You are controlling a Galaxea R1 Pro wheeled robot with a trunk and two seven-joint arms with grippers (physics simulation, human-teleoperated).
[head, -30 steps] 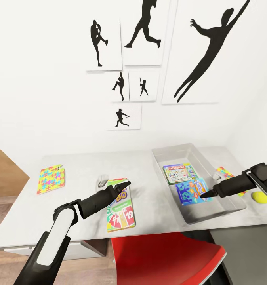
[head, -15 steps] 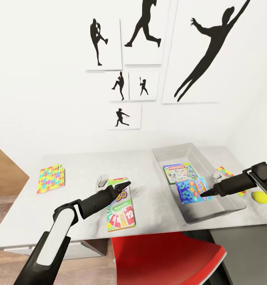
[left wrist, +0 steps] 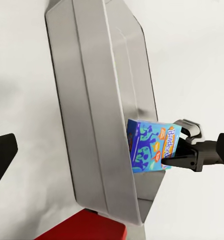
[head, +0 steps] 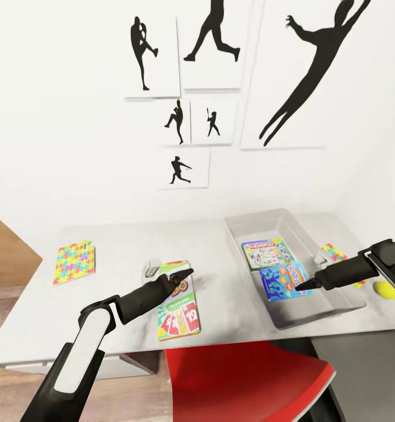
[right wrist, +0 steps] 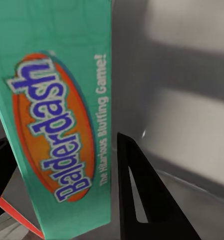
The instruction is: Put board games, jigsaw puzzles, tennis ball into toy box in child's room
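Observation:
The grey toy box [head: 238, 226] stands on the right half of the table [head: 104, 316]. A green-framed board game [head: 266, 253] lies flat inside it. Beside that one, my right gripper [head: 307, 285] is shut on the edge of the light blue board game [head: 282, 281], which is tilted up inside the box [left wrist: 151, 145]. Its teal side runs between my fingers [right wrist: 136, 200]. My left gripper [head: 183, 275] hovers open over the yellow-green board game [head: 177, 308]. One jigsaw puzzle [head: 74, 262] lies at the far left. The other puzzle [head: 336, 255] and the tennis ball [head: 386, 289] lie right of the box.
A small pale grey object [head: 152, 269] sits on the table just behind the yellow-green game. A red chair [head: 244, 381] is tucked in at the table's front edge. A brown wooden panel [head: 4, 252] stands at the left. Black silhouette pictures hang on the white wall.
The whole picture has shifted slightly, so the camera moved. Both arms and the toys keep about the same places, and the right gripper still grips the blue game.

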